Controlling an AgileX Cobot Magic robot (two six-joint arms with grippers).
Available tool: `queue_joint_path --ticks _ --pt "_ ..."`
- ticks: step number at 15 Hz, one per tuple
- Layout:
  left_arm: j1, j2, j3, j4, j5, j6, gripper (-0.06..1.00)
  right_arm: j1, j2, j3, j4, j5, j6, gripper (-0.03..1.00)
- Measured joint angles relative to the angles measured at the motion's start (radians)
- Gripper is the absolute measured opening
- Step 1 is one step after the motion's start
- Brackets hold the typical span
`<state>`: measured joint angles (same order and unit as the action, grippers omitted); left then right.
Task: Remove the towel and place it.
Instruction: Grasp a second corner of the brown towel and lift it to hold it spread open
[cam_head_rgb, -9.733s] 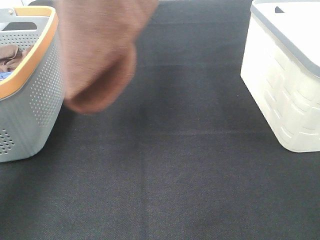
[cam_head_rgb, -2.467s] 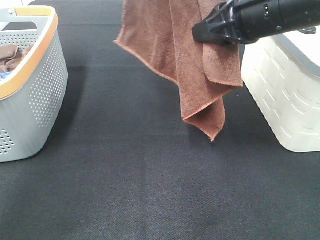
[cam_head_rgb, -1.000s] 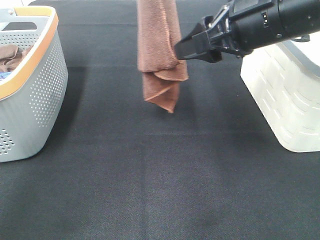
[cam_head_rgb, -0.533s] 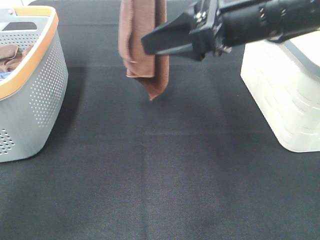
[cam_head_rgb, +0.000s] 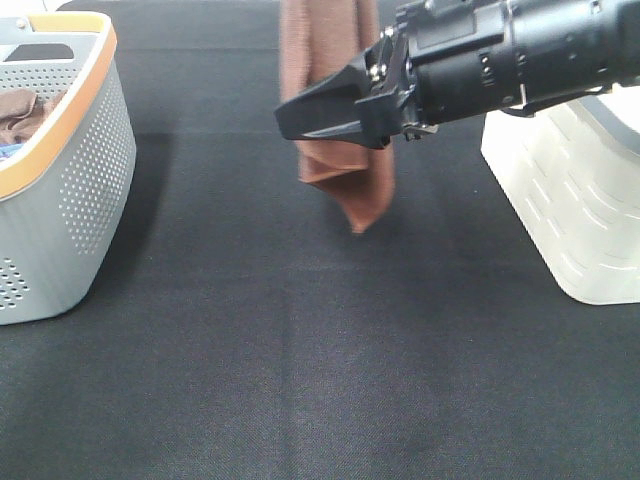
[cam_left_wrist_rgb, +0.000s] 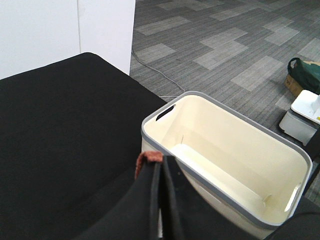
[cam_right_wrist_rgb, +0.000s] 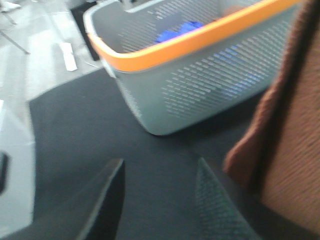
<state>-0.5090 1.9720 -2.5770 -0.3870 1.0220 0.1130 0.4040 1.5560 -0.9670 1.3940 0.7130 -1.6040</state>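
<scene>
In the high view, we see the reddish-brown towel (cam_head_rgb: 345, 185) hanging bunched from the top edge, upper middle of the frame, above the black table cover (cam_head_rgb: 300, 380). Our left gripper (cam_left_wrist_rgb: 159, 167) is clenched on a fold of it. Our right gripper (cam_head_rgb: 285, 120), jaws spread and grasping nothing, reaches in from the upper right across the cloth. It sits between the grey orange-rimmed basket (cam_head_rgb: 80, 200) at left and the white bin (cam_head_rgb: 570, 210) at right.

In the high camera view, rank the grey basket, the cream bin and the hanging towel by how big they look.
Largest: grey basket and cream bin, about alike, both cut off by the frame, so unranked.
Smallest: towel, partly behind the right arm.
</scene>
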Motion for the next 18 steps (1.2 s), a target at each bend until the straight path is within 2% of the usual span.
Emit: queue_joint_path --ticks 2,4,5,14,18 --pt "0.0 0.0 0.0 -0.02 0.0 -0.001 0.0 0.0 0.007 0.0 -0.052 -0.137 0.015 0.44" --pt "0.0 0.0 0.0 -0.047 0.0 -0.001 0.0 0.0 0.007 0.0 -0.126 -0.228 0.069 0.44" --pt "0.0 0.0 0.0 -0.063 -0.002 -0.001 0.0 0.0 0.007 0.0 -0.142 -0.242 0.083 0.44" --pt "0.0 0.0 0.0 -0.113 -0.023 -0.001 0.0 0.0 0.007 0.0 -0.146 -0.242 0.1 0.43" --pt "0.0 0.0 0.0 -0.194 -0.023 -0.001 0.0 0.0 0.007 0.0 -0.131 -0.218 0.1 0.29"
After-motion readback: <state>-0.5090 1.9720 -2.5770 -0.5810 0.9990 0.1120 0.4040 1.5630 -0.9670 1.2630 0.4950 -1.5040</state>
